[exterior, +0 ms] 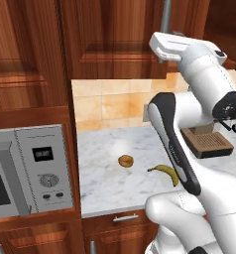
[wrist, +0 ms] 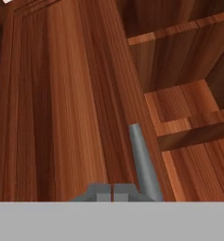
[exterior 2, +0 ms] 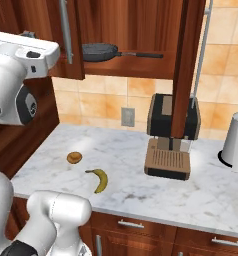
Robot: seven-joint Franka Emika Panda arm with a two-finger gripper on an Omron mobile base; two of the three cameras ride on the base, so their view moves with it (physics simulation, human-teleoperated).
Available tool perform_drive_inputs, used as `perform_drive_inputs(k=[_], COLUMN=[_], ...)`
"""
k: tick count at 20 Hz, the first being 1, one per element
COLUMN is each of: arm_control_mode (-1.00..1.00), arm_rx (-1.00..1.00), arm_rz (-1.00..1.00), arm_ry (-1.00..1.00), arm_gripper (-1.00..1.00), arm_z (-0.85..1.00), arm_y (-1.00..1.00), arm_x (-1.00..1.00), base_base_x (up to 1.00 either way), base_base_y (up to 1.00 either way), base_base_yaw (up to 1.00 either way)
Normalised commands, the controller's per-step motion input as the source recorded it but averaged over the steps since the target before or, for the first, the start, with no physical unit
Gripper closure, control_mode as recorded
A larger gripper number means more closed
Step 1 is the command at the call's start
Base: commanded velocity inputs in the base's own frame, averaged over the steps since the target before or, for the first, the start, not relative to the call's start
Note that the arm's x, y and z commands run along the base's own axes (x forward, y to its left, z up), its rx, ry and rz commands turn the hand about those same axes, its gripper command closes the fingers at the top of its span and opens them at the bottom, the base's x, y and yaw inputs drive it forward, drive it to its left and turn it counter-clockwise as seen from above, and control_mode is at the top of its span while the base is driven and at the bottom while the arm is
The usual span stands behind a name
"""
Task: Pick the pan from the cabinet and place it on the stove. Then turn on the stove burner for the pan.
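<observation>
The pan (exterior 2: 100,51) sat on the cabinet (exterior 2: 136,30) shelf at the upper middle of the right base view, handle pointing right, one door swung open. In the hand view the tool (wrist: 113,192) had its tips pressed together, right beside the steel bar handle (wrist: 143,162). Below, a banana (exterior 2: 98,179) and a small brown round thing (exterior 2: 74,158) lay on the marble desk (exterior 2: 201,195), a coffee machine (exterior 2: 168,145) to their right.

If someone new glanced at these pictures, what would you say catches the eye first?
Probably the pan, sitting on the bottom shelf of the opened cabinet above the counter. Next, the big white arm reaching up, its pincer shut beside the steel bar handle of a cabinet door. Below, a banana and a small round pastry lie on the marble counter.
</observation>
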Motion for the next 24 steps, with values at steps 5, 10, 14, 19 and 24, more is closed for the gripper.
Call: perform_drive_inputs(k=[5,10,14,19,24], arm_control_mode=[-1.00,-1.00,-1.00,-1.00,-1.00], arm_rx=[0.04,0.13,0.22,0.26,0.23], arm_rz=[0.00,0.02,0.08,0.17,0.19], arm_ry=[0.00,0.00,0.04,0.11,0.12], arm_gripper=[-1.00,-1.00,-1.00,-1.00,-1.00], arm_z=[0.00,0.00,0.00,0.00,-0.25], arm_y=[-0.07,-0.40,-0.71,-0.68,-0.48], arm_x=[-0.26,0.00,0.00,0.00,0.00], base_base_x=[0.00,0.00,0.00,0.00,0.00], base_base_y=[0.00,0.00,0.00,0.00,0.00], base_base_yaw=[0.00,0.00,0.00,0.00,0.00])
